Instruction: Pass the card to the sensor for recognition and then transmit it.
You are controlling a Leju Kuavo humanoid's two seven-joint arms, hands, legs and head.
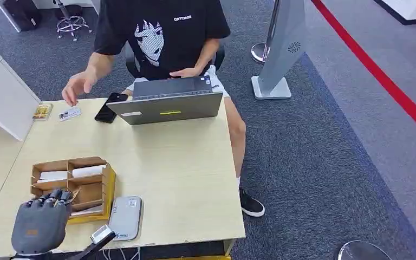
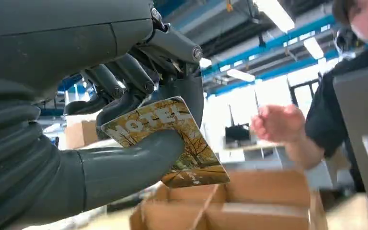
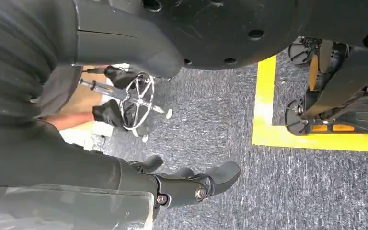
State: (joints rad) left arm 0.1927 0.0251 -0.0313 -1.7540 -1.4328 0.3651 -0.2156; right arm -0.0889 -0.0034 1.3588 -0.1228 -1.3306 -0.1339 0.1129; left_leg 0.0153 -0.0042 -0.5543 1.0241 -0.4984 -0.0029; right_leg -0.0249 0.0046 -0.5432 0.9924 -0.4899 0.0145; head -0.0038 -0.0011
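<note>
So the card [image 2: 172,143], an autumn-leaf hotel key card, is already pinched in the left hand [image 1: 40,222], thumb on one face and darker fingers curled behind the other. It hangs over the near end of the cardboard organizer [image 1: 73,187], near the front-left corner of the tabletop [image 1: 179,179].

The bit that matters for the next move: the grey sensor [image 1: 125,218] lies flat on the tabletop just beside the organizer, on the robot's right of the hand and a little nearer the front edge. My read is that the card needs a short sideways swing and a drop onto the reader's face, held flatter than it is now, since it looks tilted in the wrist view.

The right hand [image 3: 191,184] hangs low over grey carpet, holding nothing, fingers loosely apart, so the left is clearly the nearer one.

The organizer's far slots hold white paper rolls or slips; can't tell which. Across the tabletop a person [image 1: 160,32] sits behind a laptop [image 1: 168,103], one hand reaching toward two small cards [image 1: 57,112] on the far left.
</note>
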